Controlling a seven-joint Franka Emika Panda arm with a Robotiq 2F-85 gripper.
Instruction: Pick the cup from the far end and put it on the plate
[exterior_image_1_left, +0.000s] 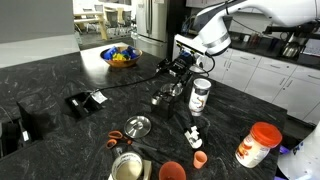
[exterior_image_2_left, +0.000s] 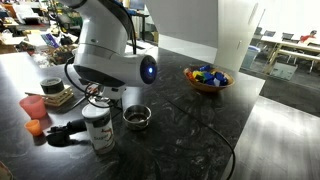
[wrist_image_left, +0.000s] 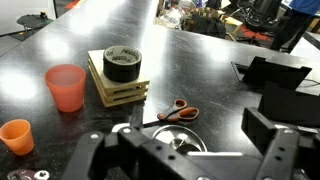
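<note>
The small silver metal cup (exterior_image_1_left: 166, 97) stands on the black counter next to a white container (exterior_image_1_left: 201, 95). It also shows in the exterior view (exterior_image_2_left: 136, 117), where its inside is dark. A small round silver plate (exterior_image_1_left: 138, 126) lies a little further along the counter. In the wrist view the shiny round dish (wrist_image_left: 185, 143) low between my fingers looks like this plate. The cup does not show there. My gripper (exterior_image_1_left: 180, 72) hangs open and empty well above the counter, with its fingers wide apart in the wrist view (wrist_image_left: 178, 138).
Orange-handled scissors (wrist_image_left: 178, 112) lie just beyond the plate. A tape roll on wooden coasters (wrist_image_left: 123, 65), a red cup (wrist_image_left: 66, 87) and a small orange cup (wrist_image_left: 15, 135) stand further off. A bowl of coloured blocks and an orange-lidded jar (exterior_image_1_left: 258, 145) are on the counter.
</note>
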